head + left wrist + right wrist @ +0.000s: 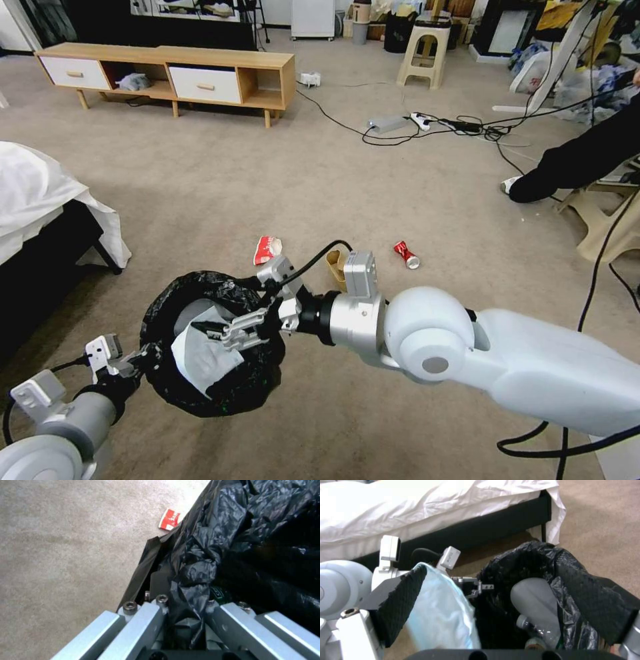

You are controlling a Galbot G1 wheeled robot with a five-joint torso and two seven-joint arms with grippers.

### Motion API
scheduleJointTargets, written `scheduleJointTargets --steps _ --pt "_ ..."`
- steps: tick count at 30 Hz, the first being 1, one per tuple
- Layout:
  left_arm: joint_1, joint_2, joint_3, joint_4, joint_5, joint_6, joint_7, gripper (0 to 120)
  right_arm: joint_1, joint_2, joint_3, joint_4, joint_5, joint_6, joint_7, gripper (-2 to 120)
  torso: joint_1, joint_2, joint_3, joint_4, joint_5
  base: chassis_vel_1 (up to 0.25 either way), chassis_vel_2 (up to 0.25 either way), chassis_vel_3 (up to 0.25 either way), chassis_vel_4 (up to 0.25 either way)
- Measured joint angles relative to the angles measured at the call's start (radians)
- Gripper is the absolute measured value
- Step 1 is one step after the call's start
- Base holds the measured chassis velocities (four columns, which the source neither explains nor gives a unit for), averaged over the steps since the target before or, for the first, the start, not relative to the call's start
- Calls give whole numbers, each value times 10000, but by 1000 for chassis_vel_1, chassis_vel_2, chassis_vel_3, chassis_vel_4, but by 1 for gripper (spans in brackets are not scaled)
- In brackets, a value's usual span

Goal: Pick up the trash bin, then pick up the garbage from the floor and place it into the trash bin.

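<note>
The left hand (137, 360) is reaching up from the near left, clamped on the bag-lined rim of the trash bin (213, 393) and holding it off the carpet. The right hand (223, 333) is stretching leftward over the bin's mouth with its pads apart and a white tissue (203, 357) lying against one. The right wrist view is showing a clear bottle (536, 632) inside. A red-white wrapper (268, 250), brown box (335, 265) and crushed can (405, 255) are lying on the carpet beyond.
</note>
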Motion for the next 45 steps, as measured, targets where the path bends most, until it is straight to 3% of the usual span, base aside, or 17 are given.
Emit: scheduleJointTargets --steps 9,14,20,24,28,29,33,45 --pt "23 44 -30 1 -37 -5 7 1 -159 -32 5 -63 -124 115 68 100 0 0 0 2 -1 0 0 0 0" --pt "-51 93 -25 34 -175 -12 -4 1 -432 -607 -477 112 -515 -251 75 100 0 0 0 -6 0 0 0 0 0" --pt "-67 175 -63 70 -230 -15 -1 1 -281 -274 -50 -151 -187 -57 378 100 0 -1 0 7 0 0 0 0 0" --pt "-98 161 -33 35 -276 -19 -10 1 -345 -195 -60 -239 -548 136 360 100 -1 0 0 -4 0 0 0 0 0" --pt "-45 164 -44 16 -286 -21 8 1 -345 -107 115 -396 -430 176 614 100 0 0 0 1 3 0 0 0 0" --pt "-27 171 -44 18 -268 -20 20 1 -276 -220 4 -373 -394 89 548 100 0 -1 2 8 -2 0 0 0 0" --pt "-99 132 -47 17 -295 -35 2 1 -635 -524 -364 115 -449 -143 444 100 -1 0 -2 -6 3 0 0 0 0" --pt "87 76 60 -59 -223 24 34 1 -678 -150 236 -634 -596 30 506 100 0 0 0 2 -1 0 0 0 0"
